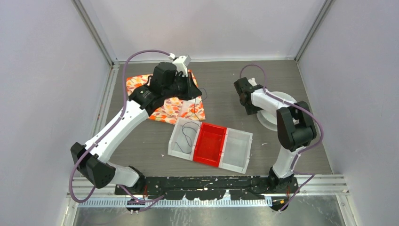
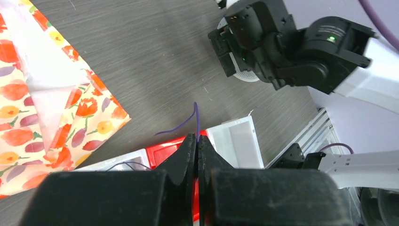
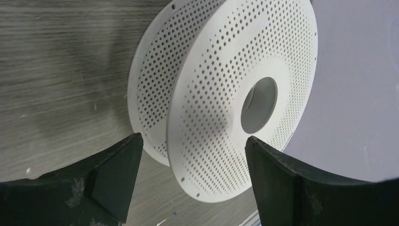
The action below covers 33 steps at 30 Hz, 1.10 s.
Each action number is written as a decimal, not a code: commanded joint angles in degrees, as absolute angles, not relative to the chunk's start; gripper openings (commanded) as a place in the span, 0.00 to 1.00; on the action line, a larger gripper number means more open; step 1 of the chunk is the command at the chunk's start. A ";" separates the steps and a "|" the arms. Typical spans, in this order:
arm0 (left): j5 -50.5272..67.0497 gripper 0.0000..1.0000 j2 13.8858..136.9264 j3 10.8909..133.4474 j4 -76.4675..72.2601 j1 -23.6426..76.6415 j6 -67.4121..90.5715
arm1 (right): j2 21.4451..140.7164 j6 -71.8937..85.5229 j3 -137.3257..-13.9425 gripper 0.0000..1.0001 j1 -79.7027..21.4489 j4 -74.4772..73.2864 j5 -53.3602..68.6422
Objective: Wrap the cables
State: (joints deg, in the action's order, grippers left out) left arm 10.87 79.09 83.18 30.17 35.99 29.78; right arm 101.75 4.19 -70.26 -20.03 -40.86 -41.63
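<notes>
**Far Left of the Surface: Cable End Held, Spool Waiting at Right**

Over the floral cloth at the far left of the surface, the left fingers are pressed fully together on one thin dark cable. Its free end stands straight out past the fingertips, then bends back to the left. That free end points roughly away from the right arm.

The rest of the held cable lies in loose loops in the left white compartment of the tray, at the near centre.

At the right of the surface, the right fingers stand wide apart and hold nothing. The white perforated spool lies just beyond them, with its flange face and hub hole turned toward them. Whether either finger touches the spool cannot be told.

Governing relation: the held cable is well apart from the spool, which lies to its right. The right arm is the nearer arm to the spool. The coming move probably requires closing the right fingers on the spool while the left fingers keep hold of the cable.
</notes>
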 commanded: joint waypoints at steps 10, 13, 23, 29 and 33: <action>14.62 0.00 75.85 81.04 25.43 35.68 31.77 | 104.72 -2.41 -67.15 0.53 -20.00 -29.52 -57.79; 14.93 0.00 76.15 81.17 25.30 35.64 31.65 | 102.20 -2.37 -66.68 0.34 -20.34 -29.94 -57.96; 15.31 0.00 77.36 84.88 26.37 35.60 28.13 | 86.21 6.68 -79.10 0.00 -25.54 -48.99 -50.57; 19.36 0.00 79.11 87.36 22.68 35.60 27.45 | 81.76 19.63 -84.70 0.01 -27.30 -50.13 -38.26; 22.62 0.00 80.91 88.23 19.89 35.78 28.68 | 83.79 28.77 -86.20 0.01 -28.06 -48.22 -32.13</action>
State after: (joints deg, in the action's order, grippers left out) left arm 17.89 79.20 85.60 25.45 35.88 28.84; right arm 82.50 16.62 -83.79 -27.64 -49.39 -39.90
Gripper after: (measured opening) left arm 0.017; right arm 0.049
